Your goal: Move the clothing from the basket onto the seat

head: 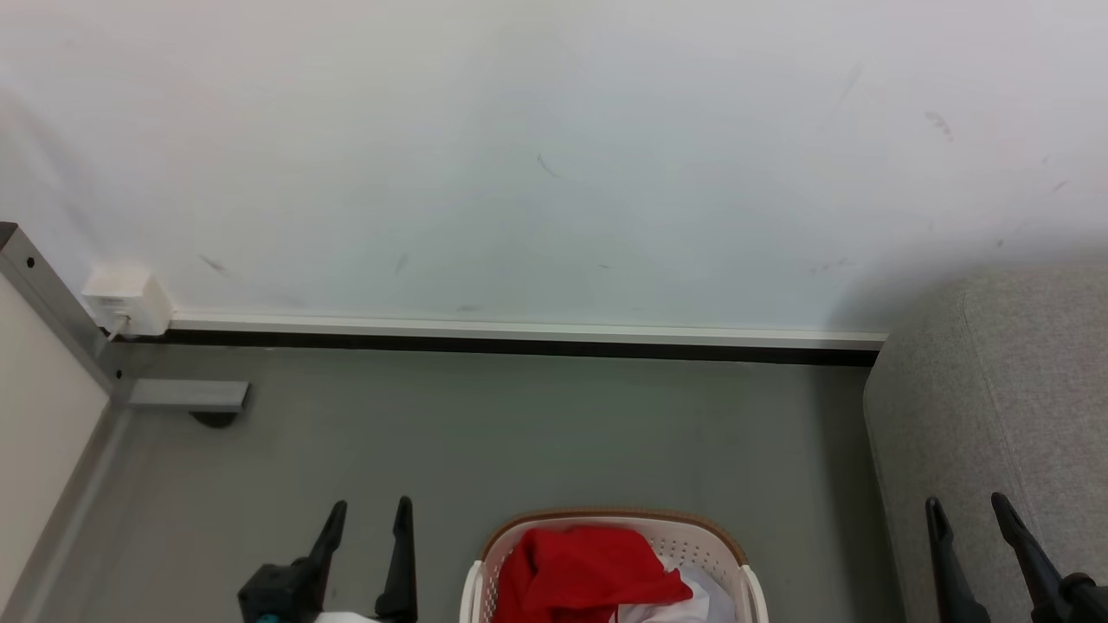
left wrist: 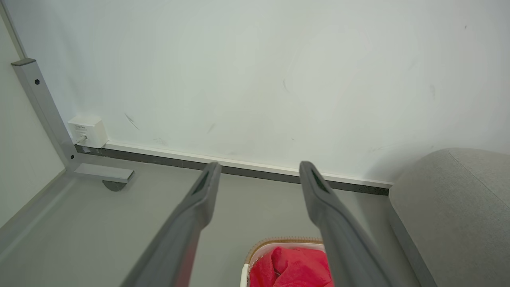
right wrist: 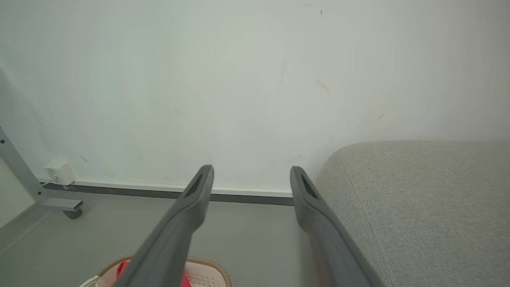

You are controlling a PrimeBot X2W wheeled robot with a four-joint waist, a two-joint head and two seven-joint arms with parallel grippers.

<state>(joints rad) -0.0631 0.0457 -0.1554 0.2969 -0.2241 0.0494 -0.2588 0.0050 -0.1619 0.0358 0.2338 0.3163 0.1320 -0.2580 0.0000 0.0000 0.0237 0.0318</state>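
1. We take the basket as our landmark. It stands on the floor, short of the wall.
2. The red clothing lies bunched inside the basket, partly over a white cloth. That puts it uppermost and easy to reach from above.
3. The seat is to the right of the basket, near it but apart. We judge this makes for a short carry.
4. Our left end effector hovers left of the basket with its fingers spread wide and nothing between them.
5. Our right end effector hovers right of the basket, over the seat's near edge, equally wide open and empty.
6. With one end effector on each side of the basket and neither touching it, we read this as a ready pose. The task is not yet begun.
7. We judge the next move calls for lowering one end effector into the basket. The risk is pinching the white cloth along with the red.
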